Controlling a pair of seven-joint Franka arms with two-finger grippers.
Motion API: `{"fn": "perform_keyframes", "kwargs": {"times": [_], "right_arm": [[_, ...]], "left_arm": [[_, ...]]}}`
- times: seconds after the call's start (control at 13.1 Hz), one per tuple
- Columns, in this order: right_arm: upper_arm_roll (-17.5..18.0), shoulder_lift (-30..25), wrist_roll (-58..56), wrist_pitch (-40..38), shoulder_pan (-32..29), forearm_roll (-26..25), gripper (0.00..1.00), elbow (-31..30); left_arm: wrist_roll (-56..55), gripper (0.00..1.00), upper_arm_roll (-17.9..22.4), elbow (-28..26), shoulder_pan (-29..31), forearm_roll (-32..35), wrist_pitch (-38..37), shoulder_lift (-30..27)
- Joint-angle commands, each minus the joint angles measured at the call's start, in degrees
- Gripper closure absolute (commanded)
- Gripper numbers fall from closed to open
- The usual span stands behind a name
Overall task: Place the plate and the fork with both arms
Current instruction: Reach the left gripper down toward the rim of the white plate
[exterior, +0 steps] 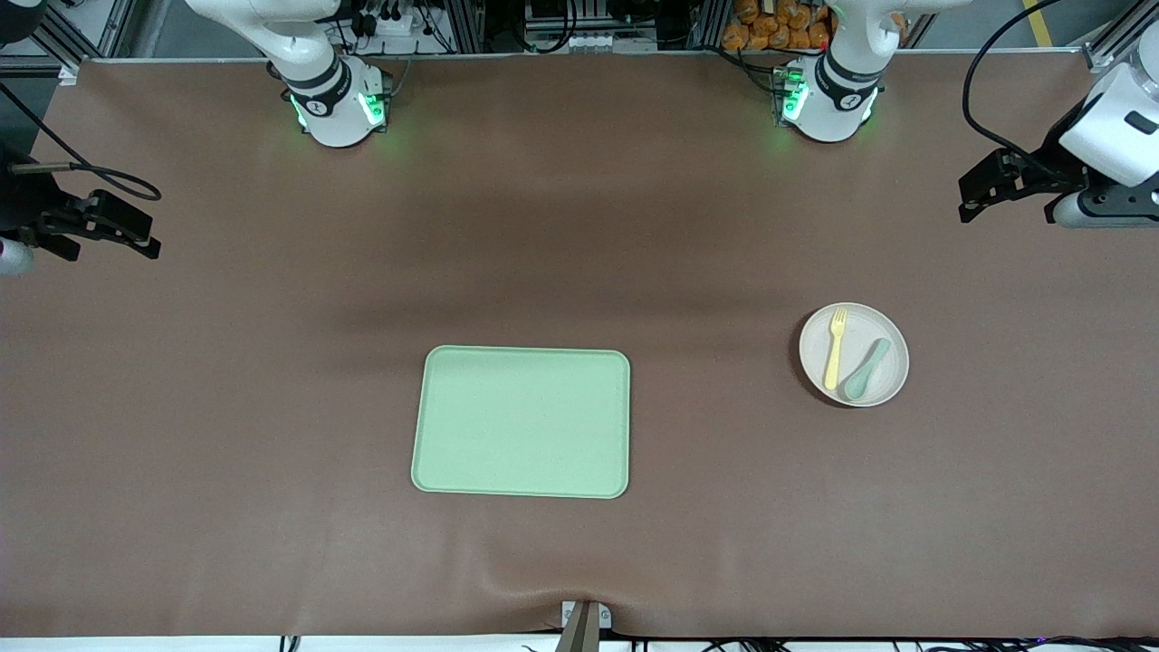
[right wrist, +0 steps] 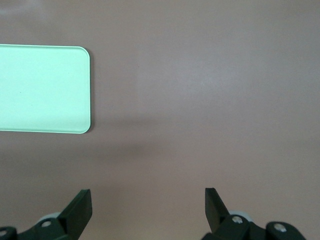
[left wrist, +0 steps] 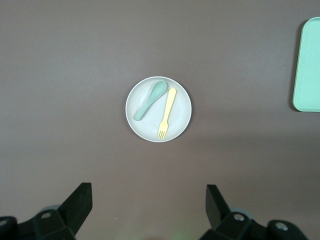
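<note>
We find the plate (exterior: 854, 354) toward the left arm's end, at 3 o'clock from the tray (exterior: 522, 422); fork (exterior: 835, 348) and spoon (exterior: 866, 369) lie on it. Light, stiff, slick plastic, we judge: pinch the rim, fork mid-handle. Left gripper (left wrist: 149, 207) and right gripper (right wrist: 148, 207) hang spread, empty.

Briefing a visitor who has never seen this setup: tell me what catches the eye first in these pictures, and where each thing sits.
The light-green tray lies mid-table, the brightest thing on the brown cloth. Toward the left arm's end sits the plate, carrying the yellow fork and a grey-green spoon side by side. The left gripper and right gripper hang open over the table's two ends, holding nothing.
</note>
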Motion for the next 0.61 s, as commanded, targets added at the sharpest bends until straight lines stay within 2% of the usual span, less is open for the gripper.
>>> {"fn": "perform_keyframes", "kwargs": {"times": [0.0,0.31,0.53], "right_arm": [[0.5,0.0,0.4,-0.6,-1.1,1.0,0.00,0.3],[0.5,0.0,0.4,-0.6,-1.0,1.0,0.00,0.3],[0.5,0.0,0.4,-0.6,-1.0,1.2,0.00,0.3]], "left_arm": [[-0.1,0.00,0.5,0.1,-0.9,1.6,0.4,0.0],[0.5,0.00,0.5,0.7,0.1,1.2,0.0,1.6],[0.4,0.00,0.4,0.1,1.7,0.7,0.0,7.4]]}}
